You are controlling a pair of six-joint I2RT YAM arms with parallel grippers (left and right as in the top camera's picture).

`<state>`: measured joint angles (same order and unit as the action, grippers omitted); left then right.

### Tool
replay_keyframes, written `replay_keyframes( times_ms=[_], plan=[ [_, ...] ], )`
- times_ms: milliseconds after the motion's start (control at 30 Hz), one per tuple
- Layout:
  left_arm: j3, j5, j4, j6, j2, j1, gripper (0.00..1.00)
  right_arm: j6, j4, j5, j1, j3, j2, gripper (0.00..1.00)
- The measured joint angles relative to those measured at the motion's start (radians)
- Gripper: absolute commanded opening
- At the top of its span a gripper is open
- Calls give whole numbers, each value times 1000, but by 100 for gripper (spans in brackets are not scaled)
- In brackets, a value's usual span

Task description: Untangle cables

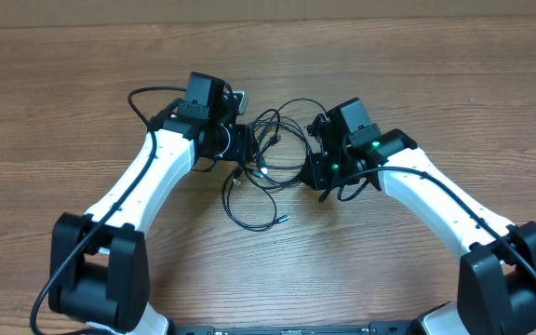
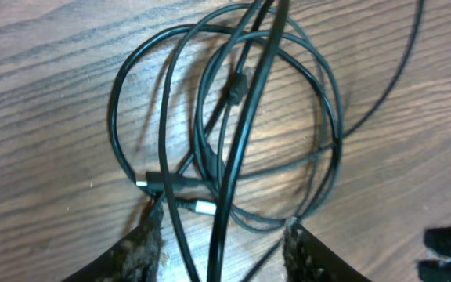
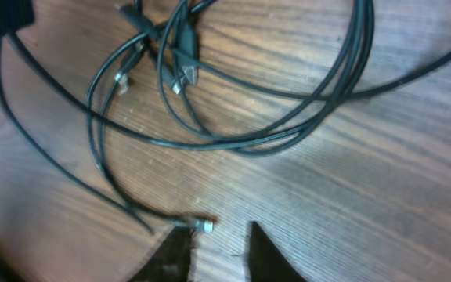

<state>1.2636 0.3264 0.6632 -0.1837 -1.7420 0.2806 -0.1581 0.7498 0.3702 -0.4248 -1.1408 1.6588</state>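
The cables (image 1: 266,156) lie in a loose tangle on the wooden worktop (image 1: 63,112), in the middle between the two arms, with overlapping loops and one longer loop trailing toward the robot's side and ending in a small plug (image 1: 285,221). The left fingers (image 2: 139,254) hang above the left edge of the tangle and stand apart with a wide gap. Two black strands run through that gap without being pinched, and a white-tipped plug (image 2: 202,207) lies just ahead of the fingertips where several loops cross. The right fingers (image 3: 268,254) sit at the right edge of the tangle, parted only narrowly, and the gap between them shows bare wood. A silver-tipped plug end (image 3: 203,225) lies on the worktop just beside the tip of one finger, and whether it touches cannot be told. Farther from the right fingers, a cluster of plugs (image 3: 186,74) rests among crossing strands.
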Motion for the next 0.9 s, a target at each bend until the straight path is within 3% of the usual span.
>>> replay_keyframes(
  times_ms=[200,433,667,767,900],
  plan=[
    [2,-2,56,-5,14,0,56,21,55,51,46,-29,-39,49],
    [3,-113,71,-154,14,0,57,28,143,68,99,-37,-44,51],
    [2,-87,-64,-230,14,-34,54,31,184,48,103,-37,-44,73],
    [2,-44,-89,-262,14,-78,52,32,193,26,103,-37,-44,100],
    [2,-19,-92,-294,10,-122,49,32,190,-4,103,-37,-44,100]
  ],
)
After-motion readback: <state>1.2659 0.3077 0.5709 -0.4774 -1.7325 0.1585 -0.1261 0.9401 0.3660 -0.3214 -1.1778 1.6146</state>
